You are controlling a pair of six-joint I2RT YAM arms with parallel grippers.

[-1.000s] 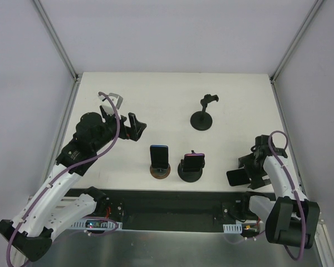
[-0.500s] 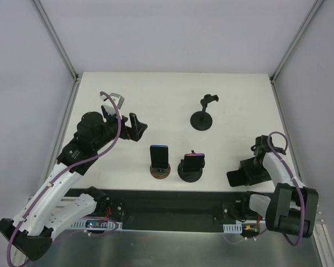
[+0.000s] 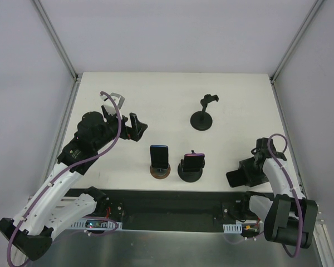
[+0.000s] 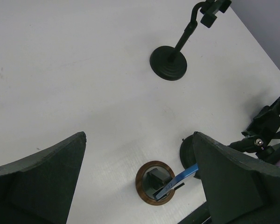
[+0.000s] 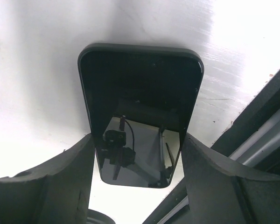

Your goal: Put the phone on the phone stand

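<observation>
A black phone [image 5: 140, 107] with a dark glossy screen lies low over the table near its front edge, right of centre [image 3: 236, 178]. My right gripper [image 5: 137, 154] [image 3: 246, 173] is shut on it, a finger pressed against each long side. A tall, slim black stand [image 3: 202, 115] [image 4: 170, 58] with a small clamp on top stands empty at the back. Over the left of the table my left gripper [image 3: 136, 127] [image 4: 140, 140] hovers open, holding nothing.
A wood-ringed stand [image 3: 160, 171] [image 4: 154, 186] carries a blue phone [image 3: 159, 156]. Beside it a black round stand [image 3: 190, 173] carries a purple phone [image 3: 193, 162]. A small white bracket [image 3: 114, 99] sits on top of my left gripper. The black front rail [image 3: 172, 203] runs just below the held phone.
The right arm's wrist and elbow have shifted slightly towards the right front corner. The black phone has stayed almost where it was. The left arm has not moved.
</observation>
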